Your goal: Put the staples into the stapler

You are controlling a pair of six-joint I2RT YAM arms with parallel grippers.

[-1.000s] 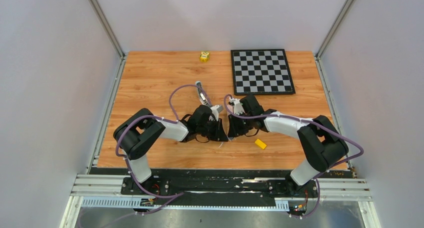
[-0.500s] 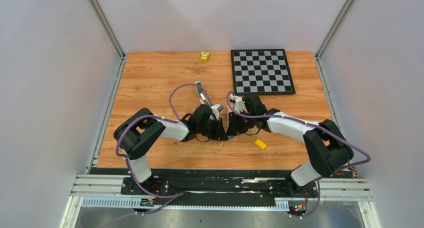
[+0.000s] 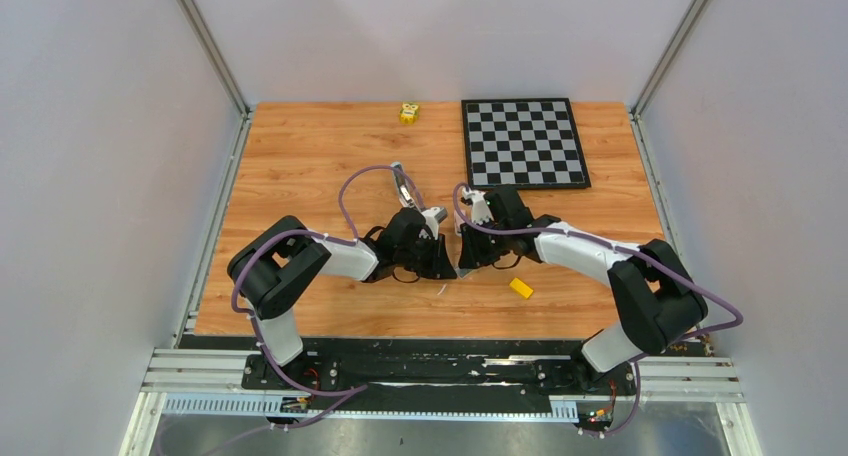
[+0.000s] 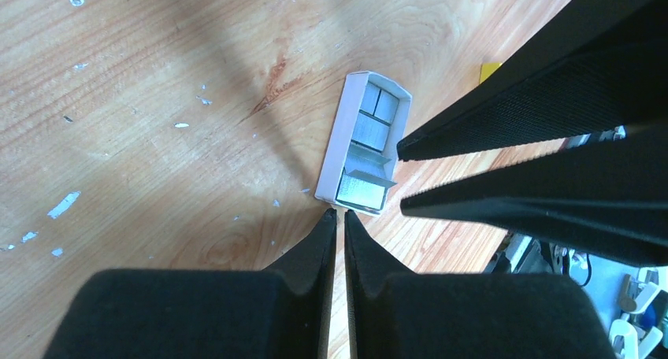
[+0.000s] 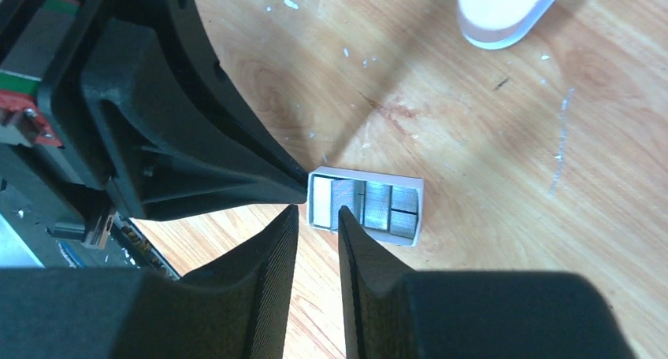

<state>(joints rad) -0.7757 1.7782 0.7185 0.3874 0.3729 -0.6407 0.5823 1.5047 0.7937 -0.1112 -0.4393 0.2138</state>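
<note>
Right gripper (image 5: 317, 217), narrowly parted, hovers at the staples (image 5: 378, 208) mid-frame; left gripper (image 4: 339, 217), nearly closed and empty, crowds it: tips could clash, scattering strips

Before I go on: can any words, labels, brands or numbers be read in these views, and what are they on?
No text can be read in any view.
Yellow block beside the chessboard: it has dark marks, too small to read.
Pale box holding the staples: no print shows.
Chessboard: plain squares, with no letters or numbers.
</note>
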